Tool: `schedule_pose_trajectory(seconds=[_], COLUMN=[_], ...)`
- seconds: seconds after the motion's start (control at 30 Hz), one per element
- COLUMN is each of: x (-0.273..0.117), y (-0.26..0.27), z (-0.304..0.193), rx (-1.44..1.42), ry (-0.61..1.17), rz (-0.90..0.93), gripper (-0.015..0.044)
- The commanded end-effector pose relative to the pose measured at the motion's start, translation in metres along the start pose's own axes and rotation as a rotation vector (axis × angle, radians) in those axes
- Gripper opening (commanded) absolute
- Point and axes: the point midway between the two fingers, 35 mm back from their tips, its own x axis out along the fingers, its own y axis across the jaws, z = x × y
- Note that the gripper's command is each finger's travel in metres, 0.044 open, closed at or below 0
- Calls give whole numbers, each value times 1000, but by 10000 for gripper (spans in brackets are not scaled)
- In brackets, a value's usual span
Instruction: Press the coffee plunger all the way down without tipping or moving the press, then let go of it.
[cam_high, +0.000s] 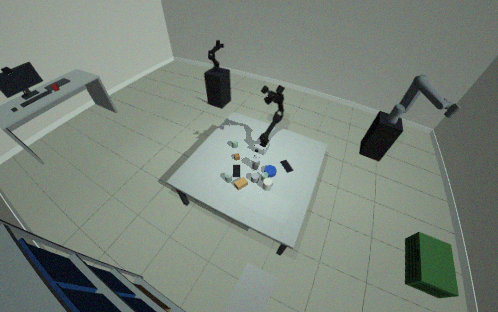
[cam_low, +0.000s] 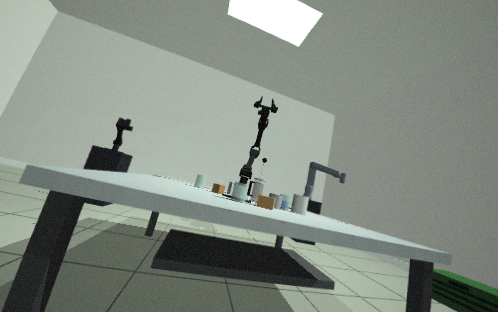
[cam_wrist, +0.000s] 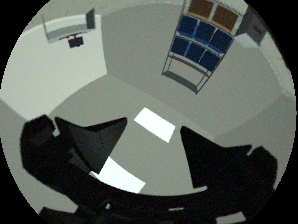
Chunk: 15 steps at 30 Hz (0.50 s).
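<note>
I read the gripper (cam_low: 265, 103) raised high, fingers spread wide, holding nothing. The coffee press (cam_low: 258, 189) stands upright among the clutter at table centre, plunger (cam_low: 264, 161) axis vertical, at roughly 6 o'clock below the gripper in the exterior view, well apart.

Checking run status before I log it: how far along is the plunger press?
Nothing looks done. The black-knobbed plunger rod stands raised above the glass coffee press on the white table. In hand: nothing; the black parallel-jaw gripper is open, pointing up, high above the table. Left: descend to the knob, press it fully down, release.
</note>
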Motion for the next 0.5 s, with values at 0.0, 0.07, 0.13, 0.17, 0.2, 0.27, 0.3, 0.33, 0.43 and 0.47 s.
schedule_pose_trajectory(seconds=[0.0,0.07,0.13,0.17,0.2,0.27,0.3,0.33,0.43,0.47], x=[0,3,6,7,8,10,10,9,7,8], y=[0,-3,-7,-11,-14,-21,-25,-29,-39,-42], z=[2,12,30,41,53,78,90,103,137,144], rx=[-16,-93,-229,-314,-405,-588,-679,-770,-1011,-1057], ry=[-5,-31,-74,-98,-122,-162,-178,-192,-212,-213], rz=[-3,-19,-53,-78,-107,-175,-212,-252,-368,-390], gripper=[426,440,440,440,440,440,440,440,440,440])
